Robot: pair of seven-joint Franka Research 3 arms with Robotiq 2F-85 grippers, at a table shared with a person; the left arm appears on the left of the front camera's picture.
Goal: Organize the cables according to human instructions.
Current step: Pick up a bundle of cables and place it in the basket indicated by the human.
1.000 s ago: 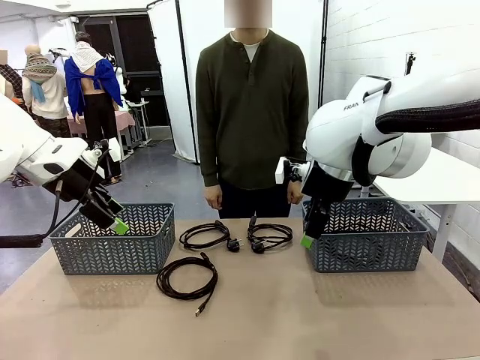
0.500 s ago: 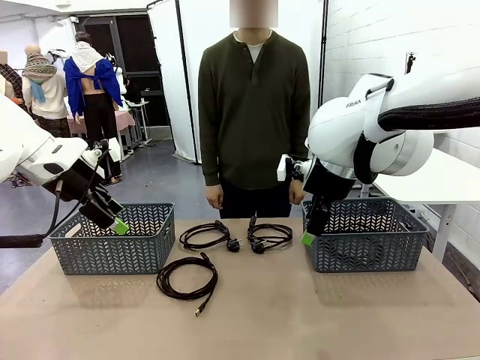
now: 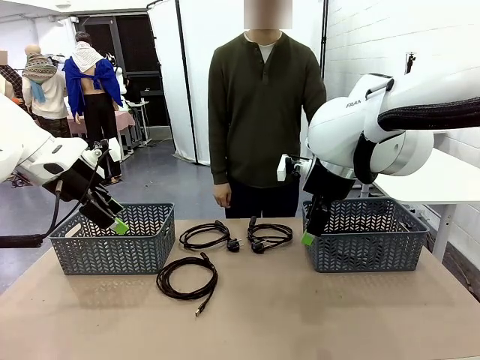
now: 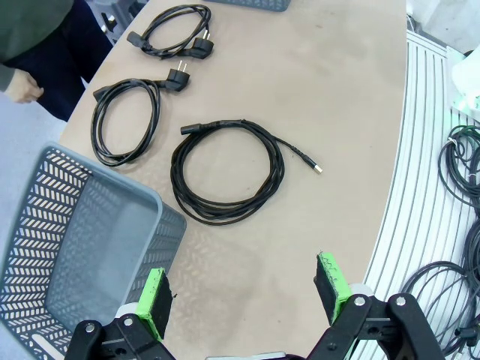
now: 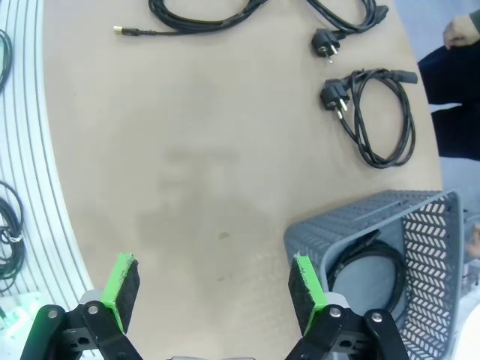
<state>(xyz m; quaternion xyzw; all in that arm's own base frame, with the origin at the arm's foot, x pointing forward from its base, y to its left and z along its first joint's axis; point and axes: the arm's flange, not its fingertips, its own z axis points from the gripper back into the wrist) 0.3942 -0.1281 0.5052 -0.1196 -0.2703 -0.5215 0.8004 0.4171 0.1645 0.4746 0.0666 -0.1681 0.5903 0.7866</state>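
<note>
Right now three of the cables lie loose on the desk (image 3: 300,322) and a fourth is in a basket. The near cable (image 4: 175,171), a round coil with a small flat plug sticking out from it, lies toward my side, just off the inner front corner of the left basket (image 3: 112,253). Behind it, near the far edge, two more coils lie side by side without touching. The left power cable (image 4: 176,77) is just beside the left basket. The right power cable (image 5: 332,95) lies between it and the right basket (image 3: 367,256). Both have round mains plugs resting on the desk. The fourth cable (image 5: 349,259) is coiled on the floor of the right basket.

My left tool (image 3: 114,220) hangs above the near inner corner of the left basket, tilted down toward the desk. Its fingers (image 4: 155,296) are spread as wide as they go and hold nothing. My right tool (image 3: 310,234) hangs by the inner side of the right basket, pointing down at bare desk. It is also fully spread and holds nothing, and it is clear of every cable.

At the far side stands the person (image 3: 266,112), a little right of the middle. Their arms are down, and one hand (image 3: 222,196) hangs above the far edge, well apart from both tools.
</note>
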